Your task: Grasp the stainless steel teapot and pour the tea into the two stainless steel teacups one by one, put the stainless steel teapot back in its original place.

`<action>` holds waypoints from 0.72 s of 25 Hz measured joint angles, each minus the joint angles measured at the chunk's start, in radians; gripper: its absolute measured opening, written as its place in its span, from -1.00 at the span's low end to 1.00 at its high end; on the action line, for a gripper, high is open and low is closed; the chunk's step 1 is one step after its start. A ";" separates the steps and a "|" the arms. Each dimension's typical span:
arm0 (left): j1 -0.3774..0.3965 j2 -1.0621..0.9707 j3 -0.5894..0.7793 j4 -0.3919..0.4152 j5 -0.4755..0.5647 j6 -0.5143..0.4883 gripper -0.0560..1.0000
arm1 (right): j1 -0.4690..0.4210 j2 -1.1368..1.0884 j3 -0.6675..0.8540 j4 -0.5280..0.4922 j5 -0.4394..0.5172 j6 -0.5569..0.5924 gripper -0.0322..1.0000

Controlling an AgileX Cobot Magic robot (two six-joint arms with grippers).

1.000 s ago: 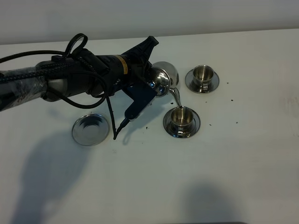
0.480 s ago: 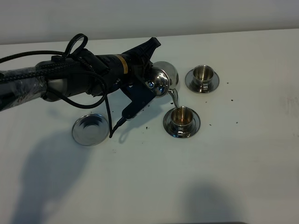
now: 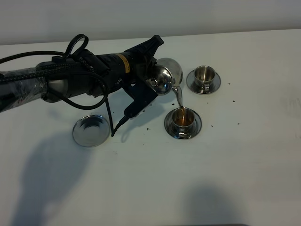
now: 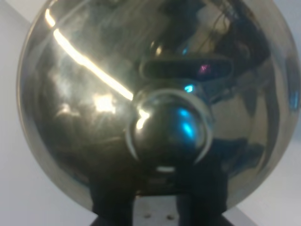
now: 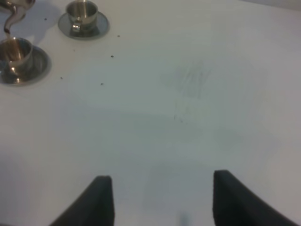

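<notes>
My left gripper (image 3: pixel 149 79) is shut on the stainless steel teapot (image 3: pixel 165 77) and holds it tilted in the air. Its spout (image 3: pixel 178 97) points down into the near teacup (image 3: pixel 182 117), which holds brown tea and stands on its saucer. The far teacup (image 3: pixel 204 74) stands on its saucer behind and to the right. The teapot's empty round saucer (image 3: pixel 91 130) lies at the left. In the left wrist view the teapot's lid and knob (image 4: pixel 169 136) fill the picture. My right gripper (image 5: pixel 162 202) is open and empty over bare table; both cups (image 5: pixel 16 52) (image 5: pixel 82 13) show far off.
The left arm's body and black cables (image 3: pixel 70 80) stretch across the table's left side, above the empty saucer. Small dark specks (image 3: pixel 233 101) lie on the white table near the cups. The right arm is not in the exterior high view.
The teapot has tipped a little further and shifted slightly up and to the right. Brown tea now shows in that cup. The loose cable under the arm has swung a little.
</notes>
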 joint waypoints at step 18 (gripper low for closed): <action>0.000 0.034 0.000 -0.002 -0.078 0.051 -0.47 | 0.000 0.000 0.000 0.000 0.000 0.000 -0.05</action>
